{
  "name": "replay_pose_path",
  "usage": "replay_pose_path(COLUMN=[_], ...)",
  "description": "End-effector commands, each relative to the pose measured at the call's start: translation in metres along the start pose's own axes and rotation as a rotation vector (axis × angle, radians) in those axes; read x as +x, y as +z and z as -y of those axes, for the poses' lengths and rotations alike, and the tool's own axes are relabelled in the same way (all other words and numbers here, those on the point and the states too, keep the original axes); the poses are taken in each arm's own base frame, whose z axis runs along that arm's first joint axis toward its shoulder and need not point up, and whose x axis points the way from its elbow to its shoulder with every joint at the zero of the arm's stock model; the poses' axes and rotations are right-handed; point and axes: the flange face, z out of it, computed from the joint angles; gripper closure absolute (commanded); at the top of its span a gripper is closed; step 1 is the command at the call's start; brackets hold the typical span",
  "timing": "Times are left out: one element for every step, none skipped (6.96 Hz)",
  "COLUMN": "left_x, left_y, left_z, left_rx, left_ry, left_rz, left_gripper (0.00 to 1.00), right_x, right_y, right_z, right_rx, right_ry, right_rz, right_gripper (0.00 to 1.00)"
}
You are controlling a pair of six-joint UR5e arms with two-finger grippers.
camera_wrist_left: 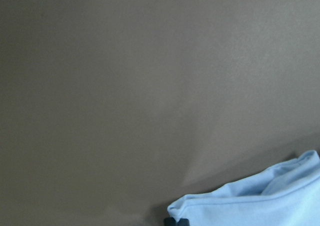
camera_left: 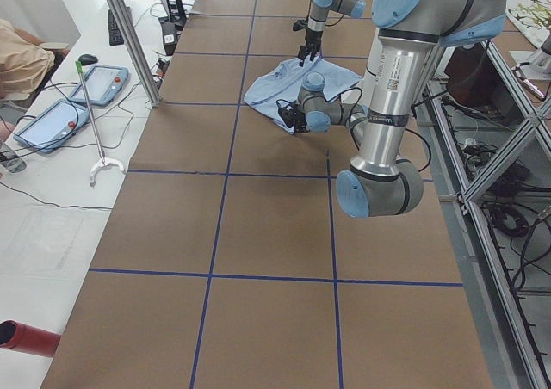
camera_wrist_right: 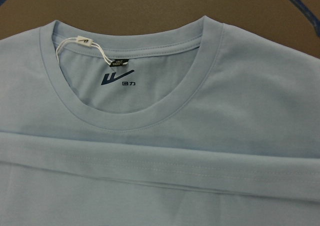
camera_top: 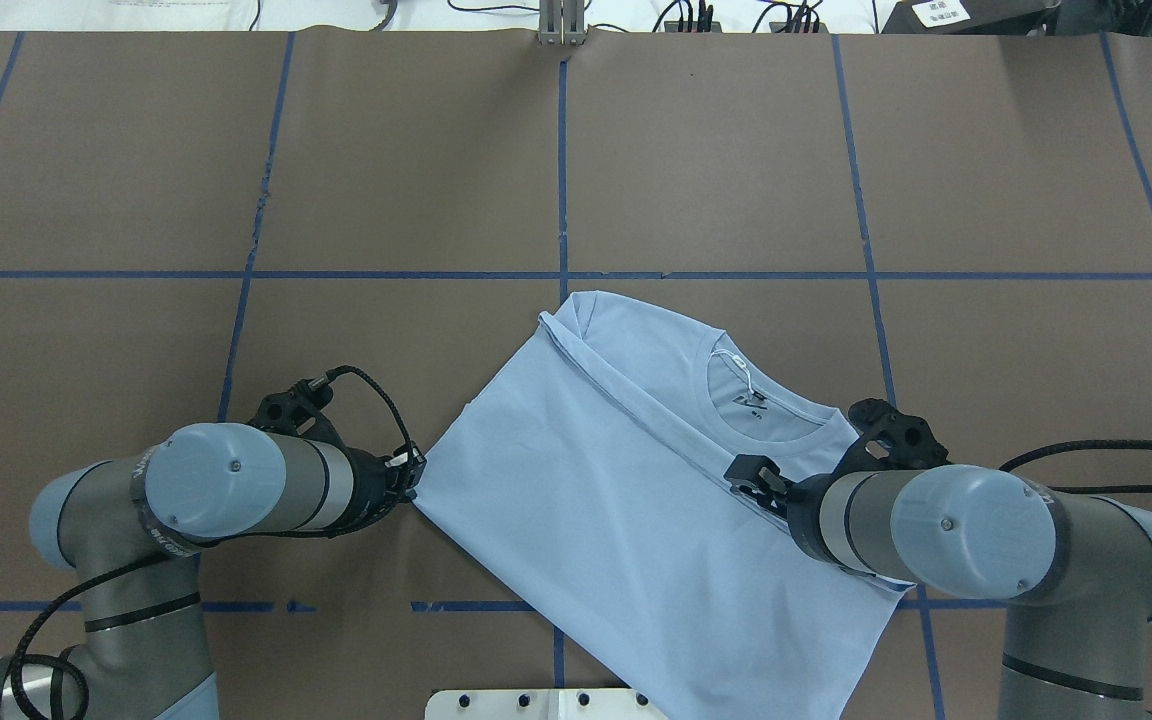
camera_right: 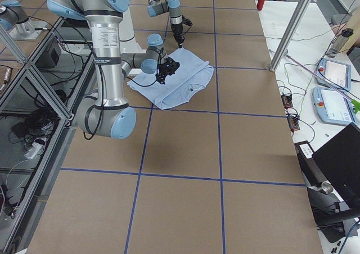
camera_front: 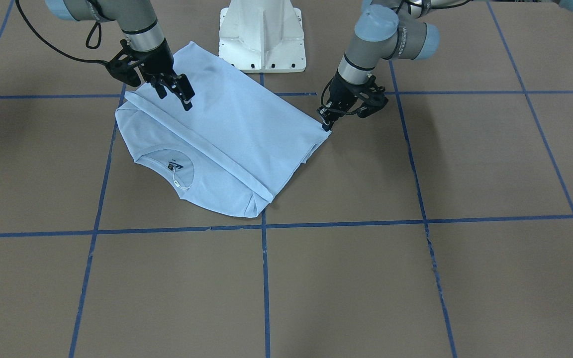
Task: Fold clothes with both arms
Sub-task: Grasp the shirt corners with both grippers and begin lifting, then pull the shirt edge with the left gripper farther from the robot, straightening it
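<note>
The light blue T-shirt [camera_front: 237, 129] lies folded and slanted on the brown table, collar [camera_front: 167, 161] up; its chest print is hidden. It also shows in the overhead view [camera_top: 616, 480]. The right wrist view shows the ribbed collar [camera_wrist_right: 150, 116], the dark neck label [camera_wrist_right: 117, 78] and a hem fold. My left gripper [camera_front: 326, 124] [camera_top: 412, 480] is at the shirt's corner and looks shut on it; the left wrist view shows that corner [camera_wrist_left: 260, 201] slightly raised. My right gripper [camera_front: 173, 97] [camera_top: 758, 480] is open just above the fold near the collar.
The white pedestal base [camera_front: 261, 35] stands right behind the shirt. Blue tape lines [camera_front: 265, 278] grid the table. Beyond the table's far side are a metal post [camera_left: 129, 36], tablets [camera_left: 52, 122] and a seated operator [camera_left: 17, 62].
</note>
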Motion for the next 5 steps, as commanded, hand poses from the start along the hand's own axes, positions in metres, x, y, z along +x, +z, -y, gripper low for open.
replay_pose_path(left_x=[0.034,0.06,0.093,0.119,0.136], left_y=[-0.023,-0.031,-0.015,-0.002,0.009], left_z=[0.043,0.068,0.096,0.126,0.165], left_rx=[0.064,0.105,0.146,0.184,0.224], left_ry=[0.075,0.112,0.097,0.08,0.118], left_rz=[-0.062,-0.093,-0.093,-0.099,-0.131], left_gripper=[1.0,1.0,1.0,1.0,1.0], right_x=[0.0,0.0,-0.001,-0.001,-0.002], right_y=[-0.001,-0.001,-0.002,-0.003,-0.002], right_z=[0.0,0.0,0.0,0.0,0.002], right_rx=[-0.001,0.0,0.004,0.007,0.011], right_ry=[0.0,0.0,-0.001,0.0,0.002], right_rz=[0.002,0.003,0.006,0.01,0.01], right_gripper=[0.0,0.0,0.0,0.0,0.0])
